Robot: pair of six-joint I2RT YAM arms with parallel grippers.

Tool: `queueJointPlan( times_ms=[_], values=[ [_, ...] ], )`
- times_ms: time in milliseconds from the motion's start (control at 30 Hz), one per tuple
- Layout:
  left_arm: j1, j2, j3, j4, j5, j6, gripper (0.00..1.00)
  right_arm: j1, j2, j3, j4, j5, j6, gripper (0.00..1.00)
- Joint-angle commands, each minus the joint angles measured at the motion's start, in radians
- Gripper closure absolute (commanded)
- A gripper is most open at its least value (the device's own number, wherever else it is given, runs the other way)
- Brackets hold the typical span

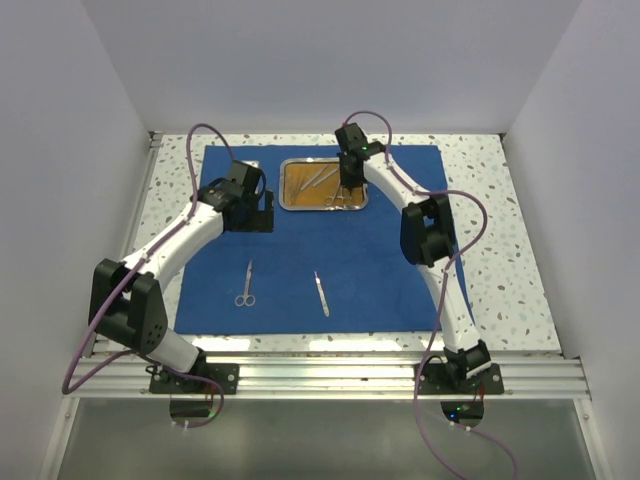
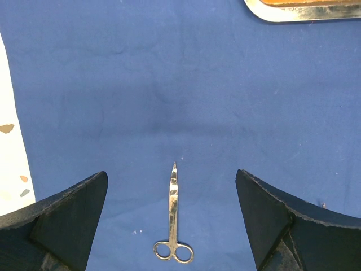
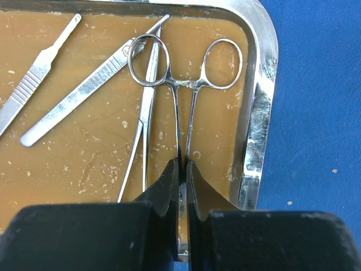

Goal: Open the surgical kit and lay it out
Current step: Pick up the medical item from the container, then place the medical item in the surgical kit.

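Blue wrap [image 1: 380,270], right gripper [image 3: 181,165] clamping forceps [image 3: 184,84], rings pointing away, left gripper [image 2: 171,175] spread

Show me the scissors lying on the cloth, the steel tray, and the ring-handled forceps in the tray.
scissors [image 2: 173,200], left wrist view, on the closed blades.
steel tray [image 3: 259,107], right wrist view, on its right rim.
forceps [image 3: 183,85], right wrist view, where the ring handles meet.

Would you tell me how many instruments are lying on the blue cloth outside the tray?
2: scissors left of centre on the near half, and a slim straight instrument just right of them. Others may be hidden.
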Motion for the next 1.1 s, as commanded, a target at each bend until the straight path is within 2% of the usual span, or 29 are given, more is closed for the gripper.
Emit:
queueJointPlan(
  times_ms=[0,233,567,667,733,800,867,967,1067],
  values=[
    [0.011,-0.02,0.05,0.02,-0.018,0.021,0.0,0.002,-0.018,-0.004,-0.095,0.006,-0.015,1.0],
    [0.011,-0.045,0.069,0.024,-0.02,0.022,0.01,0.002,-0.11,0.103,-0.115,0.03,-0.036,1.0],
    [0.011,-0.083,0.091,0.054,-0.028,0.041,0.01,0.012,-0.327,0.034,-0.149,0.003,-0.024,1.0],
    [0.011,-0.085,0.112,0.09,0.012,0.058,0.01,0.034,-0.438,-0.064,-0.125,-0.066,-0.018,1.0],
    [0.02,-0.079,0.146,0.129,0.047,0.045,0.01,0.06,-0.548,-0.189,-0.064,-0.132,-0.018,1.0],
    [0.039,-0.073,0.171,0.167,0.164,0.027,0.0,0.074,-0.626,-0.342,-0.001,-0.262,-0.01,1.0],
    [0.054,-0.065,0.2,0.241,0.279,-0.002,0.01,0.103,-0.717,-0.421,0.056,-0.371,-0.004,1.0],
    [0.062,-0.042,0.24,0.31,0.377,-0.027,0.01,0.153,-0.794,-0.538,0.078,-0.471,0.019,1.0],
    [0.062,-0.04,0.261,0.353,0.452,0.028,0.01,0.19,-0.864,-0.634,0.116,-0.551,0.069,1.0]
  ],
)
